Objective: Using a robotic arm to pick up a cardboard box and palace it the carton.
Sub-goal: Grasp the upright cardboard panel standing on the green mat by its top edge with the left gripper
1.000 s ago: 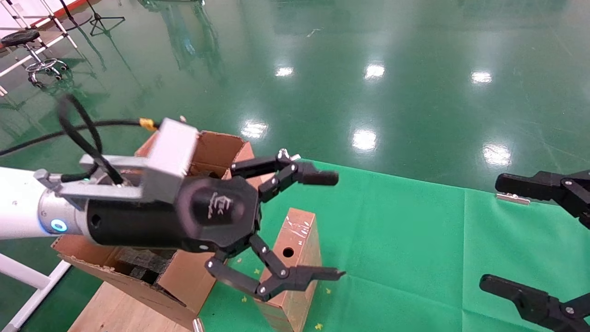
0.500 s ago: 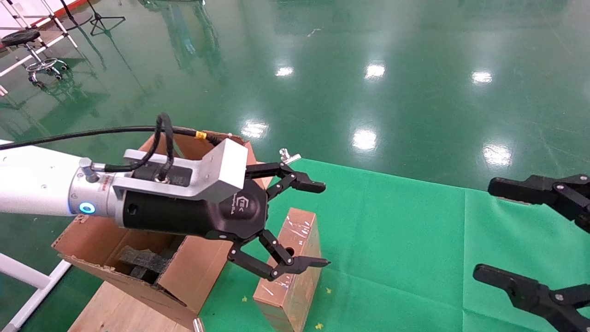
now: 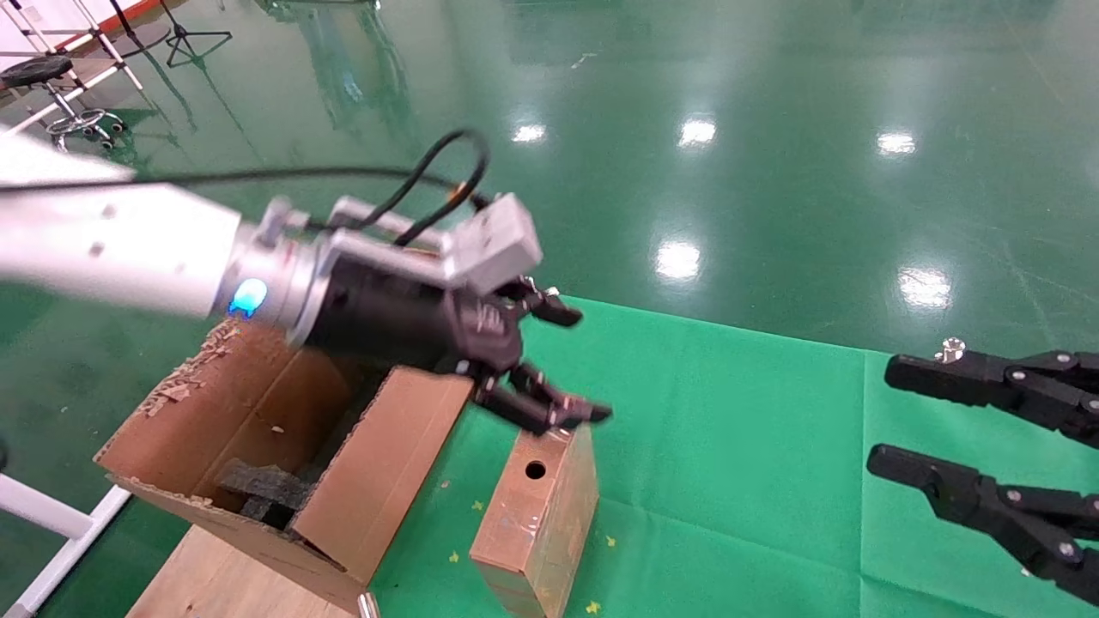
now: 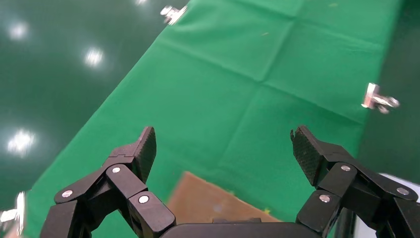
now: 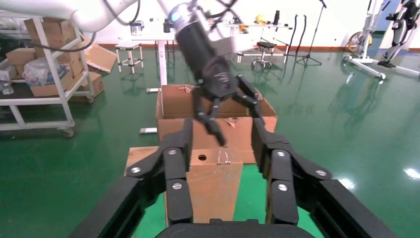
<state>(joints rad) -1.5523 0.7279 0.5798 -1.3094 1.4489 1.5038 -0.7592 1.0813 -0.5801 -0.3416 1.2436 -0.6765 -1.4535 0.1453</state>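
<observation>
Two grippers showing in the head view, only the left one working. I'm hovering the left gripper [image 3: 562,365] wide open and empty just above the far top end of the cardboard box [image 3: 537,515], lower finger close to or grazing the top edge, can't tell which. Box is standing on its narrow edge on the green cloth [image 3: 755,446], just beside the carton [image 3: 258,446], round hole facing me. Right gripper [image 3: 893,416] is partly open and closing at the right, holding nothing.

Left wrist view: I'm seeing both pads spread wide, nothing between them, a brown corner of the box [image 4: 208,201] low between the fingers [image 4: 143,148].

Right wrist view: I'm looking down the box's [image 5: 213,183] narrow holed face, the left gripper [image 5: 233,119] hanging over it, the carton [image 5: 218,109] behind with ragged flaps.

Handling call: I'm reading it as light, stiff cardboard, but the glossy tape looks slippery and the slim stance tips easily. I'm planning to pinch across the two broad faces near the top, mid-length, off the tape.
</observation>
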